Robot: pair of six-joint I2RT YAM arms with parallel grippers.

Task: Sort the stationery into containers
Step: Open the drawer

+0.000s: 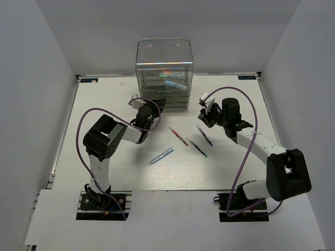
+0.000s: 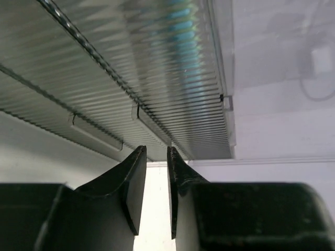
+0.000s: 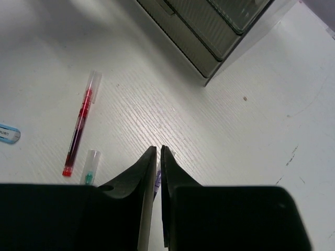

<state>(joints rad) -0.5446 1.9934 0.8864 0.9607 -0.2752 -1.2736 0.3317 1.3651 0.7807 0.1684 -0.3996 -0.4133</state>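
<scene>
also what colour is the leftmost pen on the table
Silvery light blue pen; it shows best in the top external view.

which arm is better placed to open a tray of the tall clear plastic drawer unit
Left: the left gripper sits at the drawer unit's tray fronts; the right gripper is held above the pens on the table.

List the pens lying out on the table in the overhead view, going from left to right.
silvery-blue pen → red pen → green-tipped dark pen → purple-tinged dark pen
</scene>
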